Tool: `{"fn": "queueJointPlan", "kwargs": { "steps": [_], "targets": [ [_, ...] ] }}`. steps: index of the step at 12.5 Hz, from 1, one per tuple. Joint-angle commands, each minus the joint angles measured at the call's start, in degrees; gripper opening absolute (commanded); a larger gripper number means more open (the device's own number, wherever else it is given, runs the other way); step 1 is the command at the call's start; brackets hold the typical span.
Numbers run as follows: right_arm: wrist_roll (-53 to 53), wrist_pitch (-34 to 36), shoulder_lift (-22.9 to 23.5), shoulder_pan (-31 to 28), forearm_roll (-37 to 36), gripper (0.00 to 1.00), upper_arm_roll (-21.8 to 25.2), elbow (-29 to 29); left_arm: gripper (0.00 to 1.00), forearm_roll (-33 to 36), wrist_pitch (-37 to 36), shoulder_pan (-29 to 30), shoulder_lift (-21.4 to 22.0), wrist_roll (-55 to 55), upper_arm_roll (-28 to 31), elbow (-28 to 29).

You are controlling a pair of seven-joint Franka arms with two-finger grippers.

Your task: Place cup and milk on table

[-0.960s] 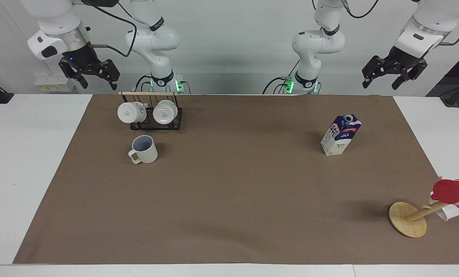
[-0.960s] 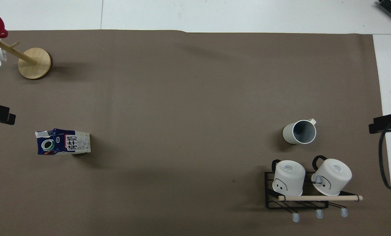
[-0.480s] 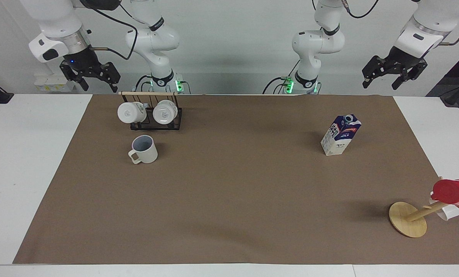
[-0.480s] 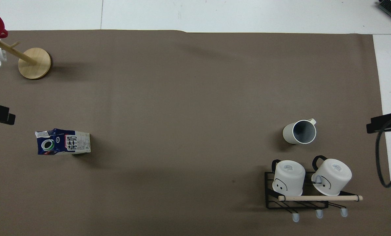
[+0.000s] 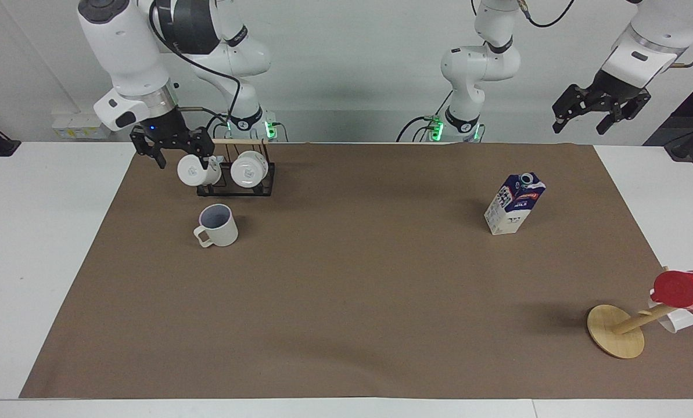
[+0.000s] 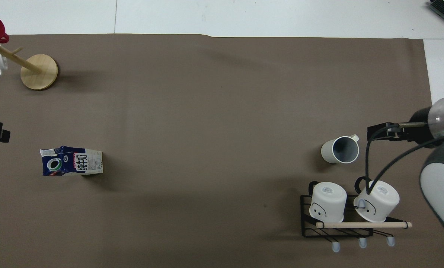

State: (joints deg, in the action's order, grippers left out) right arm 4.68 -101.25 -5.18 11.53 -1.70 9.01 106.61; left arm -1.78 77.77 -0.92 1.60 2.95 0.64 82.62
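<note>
1. Cream-white ceramic marks the cup (image 5: 219,225), which stands upright on the brown mat of the surface (image 5: 38,244) toward the right arm's end, its pale bluish-grey inside showing and its squarish loop handle turned away from the robots.
2. Nearest the robots at that end, a black wire rack (image 5: 236,177) with a wooden rail holds two white mugs (image 5: 195,169) on their sides; the cup sits just beside the rack, a little farther out.
3. The right gripper (image 5: 175,152) hangs over the mat's edge by the rack, fingers apart and holding nothing. By the look of it, the step in hand is the approach to the cup.
4. The next move calls for the right gripper to clear the rack and its mugs, come over the cup and line its fingers up with the wall or the handle before descending.
5. The milk (image 5: 514,203), a gable-top carton with a white lower part and a dark blue top crossed by a red band, stands on the mat toward the left arm's end, well apart from the cup.
6. The left gripper (image 5: 599,113) waits high off that end of the surface, fingers apart, empty.
7. Farthest out, a wooden stand (image 5: 616,331) carries a red cup (image 5: 684,290).
</note>
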Motion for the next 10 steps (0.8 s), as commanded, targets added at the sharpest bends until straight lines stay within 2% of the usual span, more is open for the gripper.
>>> {"fn": "queueJointPlan", "kwargs": {
  "steps": [1, 5, 10],
  "targets": [
    [1.5, -6.2, -0.1, 0.5, 0.2, 1.0, 0.0, 6.9, 1.0, 0.7, -0.2, 0.4, 1.7, 0.1, -0.3, 1.6],
    [1.5, -15.8, 1.6, 1.7, 0.2, 1.0, 0.0, 14.8, 1.0, 0.8, -0.1, 0.4, 1.6, 0.1, 0.1, 1.7],
    [1.5, -20.2, 3.3, 1.8, 0.6, 1.0, 0.0, 17.7, 1.0, 0.8, 2.6, 0.0, 1.8, 0.0, 0.1, 2.6]
  ]
}}
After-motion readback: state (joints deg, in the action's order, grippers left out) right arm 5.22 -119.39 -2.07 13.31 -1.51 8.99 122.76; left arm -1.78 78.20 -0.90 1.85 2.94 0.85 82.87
